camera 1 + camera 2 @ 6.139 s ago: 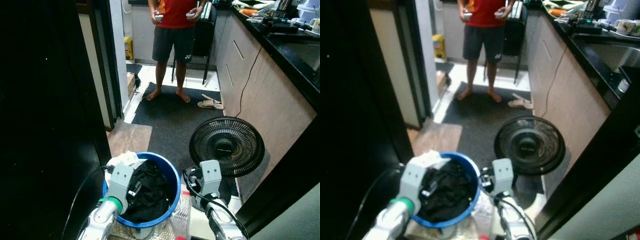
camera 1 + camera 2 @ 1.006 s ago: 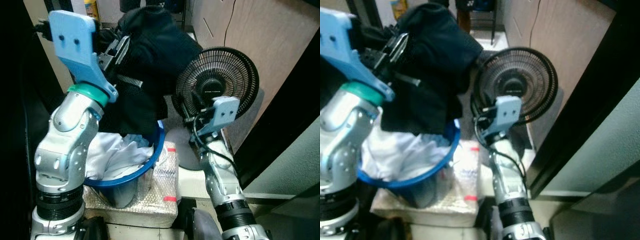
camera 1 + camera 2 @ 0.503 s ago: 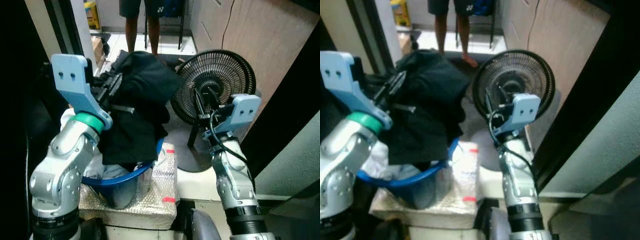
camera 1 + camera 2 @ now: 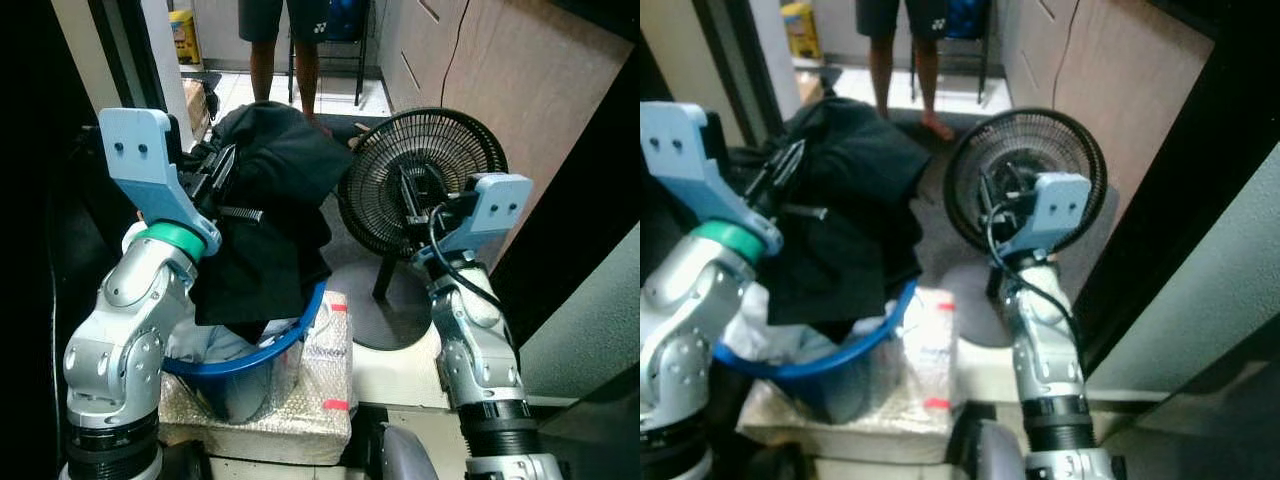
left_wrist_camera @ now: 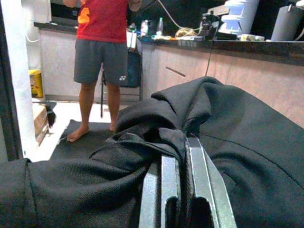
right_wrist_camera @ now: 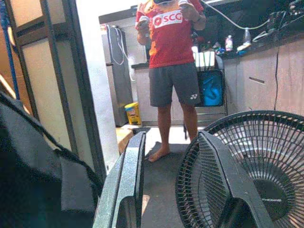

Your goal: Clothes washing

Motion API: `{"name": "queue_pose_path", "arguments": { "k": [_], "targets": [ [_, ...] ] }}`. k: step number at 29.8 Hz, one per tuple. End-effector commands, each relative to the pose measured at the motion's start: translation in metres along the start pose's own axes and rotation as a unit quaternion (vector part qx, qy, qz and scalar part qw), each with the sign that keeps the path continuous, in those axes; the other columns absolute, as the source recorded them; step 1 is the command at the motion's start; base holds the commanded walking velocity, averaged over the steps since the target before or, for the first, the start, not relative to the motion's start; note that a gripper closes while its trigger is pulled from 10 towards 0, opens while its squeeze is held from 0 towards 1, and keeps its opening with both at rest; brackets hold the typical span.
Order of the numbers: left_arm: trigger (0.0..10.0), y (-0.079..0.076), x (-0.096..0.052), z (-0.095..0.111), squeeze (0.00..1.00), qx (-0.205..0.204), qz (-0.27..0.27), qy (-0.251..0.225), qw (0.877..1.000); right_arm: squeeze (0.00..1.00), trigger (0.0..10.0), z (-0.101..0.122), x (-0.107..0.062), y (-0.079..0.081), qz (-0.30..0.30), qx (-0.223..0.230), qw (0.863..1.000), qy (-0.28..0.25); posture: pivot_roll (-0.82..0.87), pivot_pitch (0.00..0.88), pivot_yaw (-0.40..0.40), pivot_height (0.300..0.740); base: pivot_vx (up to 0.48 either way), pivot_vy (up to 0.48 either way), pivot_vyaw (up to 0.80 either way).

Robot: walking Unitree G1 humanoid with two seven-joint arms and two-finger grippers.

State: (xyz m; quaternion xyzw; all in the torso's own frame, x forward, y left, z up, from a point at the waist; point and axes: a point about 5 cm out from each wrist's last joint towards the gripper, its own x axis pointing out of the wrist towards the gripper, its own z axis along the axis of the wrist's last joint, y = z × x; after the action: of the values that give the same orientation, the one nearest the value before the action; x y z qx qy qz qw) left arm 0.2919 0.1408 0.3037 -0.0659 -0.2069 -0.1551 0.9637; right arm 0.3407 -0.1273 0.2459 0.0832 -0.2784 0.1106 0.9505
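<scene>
My left claw [image 5: 178, 156], pressed tight on a fold of the black garment [image 4: 265, 215], holds it above the blue laundry basket [image 4: 285, 345], where white clothes [image 4: 205, 345] lie. At my 1 o'clock, my right claw [image 6: 178, 156] hangs spread and empty before the black floor fan [image 4: 425, 175]. At 12 o'clock a person [image 6: 171, 61] in a red shirt stands.
</scene>
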Motion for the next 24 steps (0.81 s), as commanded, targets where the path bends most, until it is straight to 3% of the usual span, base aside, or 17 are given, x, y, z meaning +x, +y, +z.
{"name": "queue_pose_path", "arguments": {
  "k": [1, 24],
  "targets": [
    [10.0, -0.0008, 0.0010, 0.0037, 0.00, 0.008, 0.000, -0.014, 1.000, 0.00, 10.0, 0.0021, 0.0007, 0.0009, -0.001, 0.001, 1.000, -0.002, 0.07, 0.021, -0.018, 0.578, 0.000, 0.000, 0.00],
    [10.0, -0.0034, 0.0020, 0.0018, 0.00, 0.005, -0.005, -0.015, 1.000, 0.00, 10.0, 0.0039, -0.0004, 0.0004, -0.003, 0.000, 1.000, 0.001, 0.07, 0.031, -0.015, 0.656, 0.000, 0.000, 0.00]
  ]
}}
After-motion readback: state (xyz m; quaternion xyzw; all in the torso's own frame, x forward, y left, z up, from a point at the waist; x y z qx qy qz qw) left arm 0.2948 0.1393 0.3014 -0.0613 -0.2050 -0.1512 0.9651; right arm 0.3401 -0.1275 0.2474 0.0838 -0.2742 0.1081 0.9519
